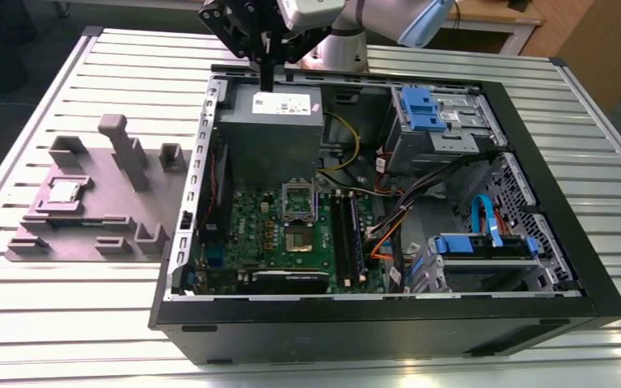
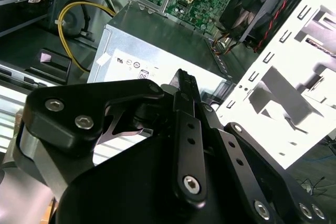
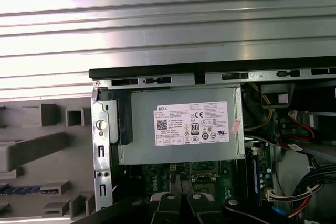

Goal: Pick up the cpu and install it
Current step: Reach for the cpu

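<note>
pincer (image 1: pixel 268 84) hangs over the power supply (image 1: pixel 272 121) inside the open case (image 1: pixel 397 323), pressed together and holding nothing. cpu (image 1: pixel 65 191) lies flat in the grey fixture (image 1: pixel 84 238) on the bench (image 1: pixel 52 323), well apart from the pincer toward the exterior view's left, beyond the case wall.

The exterior view looks slantwise down across the case toward the power supply (image 1: pixel 271 121), far enough back to hold the whole computer case (image 1: pixel 397 323) and table (image 1: pixel 62 323). The first wrist view faces straight down on the power supply from closer above. The second wrist view sits nearer still, looking slantwise past the gripper (image 2: pixel 184 80) across it. All three share the power supply.
</note>
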`<state>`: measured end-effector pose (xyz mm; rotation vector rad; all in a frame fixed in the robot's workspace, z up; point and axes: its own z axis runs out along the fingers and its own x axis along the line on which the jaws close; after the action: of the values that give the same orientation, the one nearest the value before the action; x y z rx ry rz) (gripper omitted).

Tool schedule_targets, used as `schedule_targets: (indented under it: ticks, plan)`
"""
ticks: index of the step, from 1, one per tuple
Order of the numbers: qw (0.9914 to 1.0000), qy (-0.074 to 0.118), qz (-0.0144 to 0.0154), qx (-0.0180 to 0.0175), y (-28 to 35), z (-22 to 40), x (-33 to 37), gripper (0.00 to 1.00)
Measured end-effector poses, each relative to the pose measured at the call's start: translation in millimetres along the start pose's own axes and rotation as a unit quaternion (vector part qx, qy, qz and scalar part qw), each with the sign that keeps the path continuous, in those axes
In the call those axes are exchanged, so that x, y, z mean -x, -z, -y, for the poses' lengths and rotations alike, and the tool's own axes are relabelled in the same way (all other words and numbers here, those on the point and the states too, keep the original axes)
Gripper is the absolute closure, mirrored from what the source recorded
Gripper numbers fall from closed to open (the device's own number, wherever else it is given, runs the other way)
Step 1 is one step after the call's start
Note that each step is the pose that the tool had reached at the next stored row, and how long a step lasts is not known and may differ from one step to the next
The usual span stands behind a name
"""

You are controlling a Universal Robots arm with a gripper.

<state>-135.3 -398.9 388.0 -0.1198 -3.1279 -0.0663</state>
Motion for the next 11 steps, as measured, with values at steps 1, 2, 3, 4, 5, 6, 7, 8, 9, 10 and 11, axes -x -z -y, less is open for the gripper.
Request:
schedule_targets:
  ticks: [1,2,3,4,5,6,7,8,9,10,11]
  plan:
    - [1.0,0.0,-0.0003,0.0,-0.1,0.0,0.0,0.9]
    - [1.0,0.0,-0.0006,0.0,-0.2,0.0,0.0,0.9]
    - [1.0,0.0,-0.0009,0.0,-0.2,0.0,0.0,0.9]
    - [1.0,0.0,-0.0012,-0.0001,-0.3,0.0,0.0,0.9]
    - [1.0,0.0,-0.0015,-0.0001,-0.4,0.0,0.0,0.9]
    - [1.0,0.0,-0.0018,-0.0001,-0.5,0.0,0.0,0.9]
    - [1.0,0.0,-0.0021,-0.0001,-0.5,0.0,0.0,0.9]
    - [1.0,0.0,-0.0024,-0.0002,-0.6,0.0,0.0,0.9]
    - [1.0,0.0,-0.0026,-0.0002,-0.7,0.0,0.0,0.9]
    - [1.0,0.0,-0.0029,-0.0002,-0.7,0.0,0.0,0.9]
    - [0.99999,0.0,-0.0032,-0.0002,-0.8,0.0,0.0,0.9]
